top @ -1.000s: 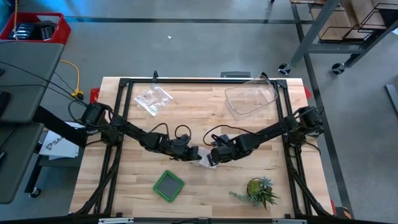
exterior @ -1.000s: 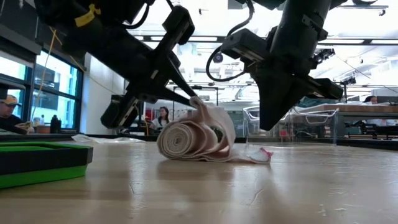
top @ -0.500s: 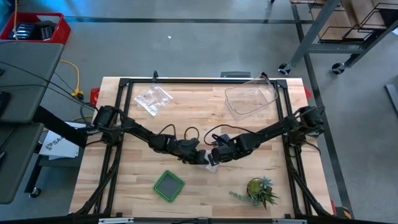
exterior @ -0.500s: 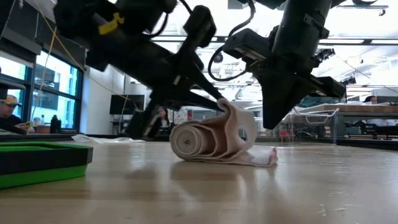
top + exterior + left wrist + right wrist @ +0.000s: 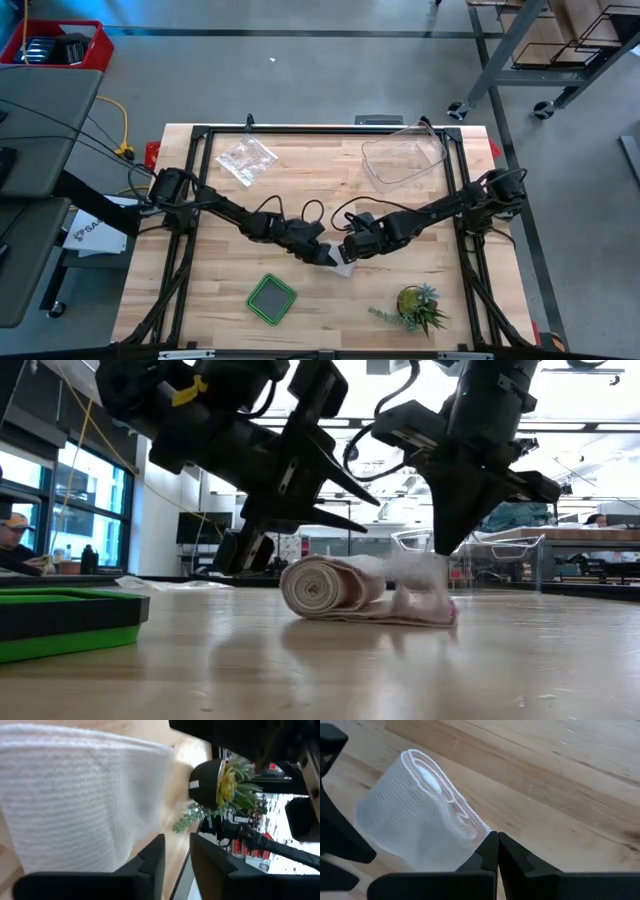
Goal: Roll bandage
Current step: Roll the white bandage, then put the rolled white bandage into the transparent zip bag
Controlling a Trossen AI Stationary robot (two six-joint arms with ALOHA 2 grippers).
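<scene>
So the bandage is a mostly rolled-up bundle lying mid-worktop. Left hand hovers right over the roll, fingers slightly spread. Right hand has its fingers pressed together at the loose tail end

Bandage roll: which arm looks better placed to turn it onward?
Probably left. Its claw hangs directly over the bandage roll; the right claw sits shut above the loose tail.
</scene>
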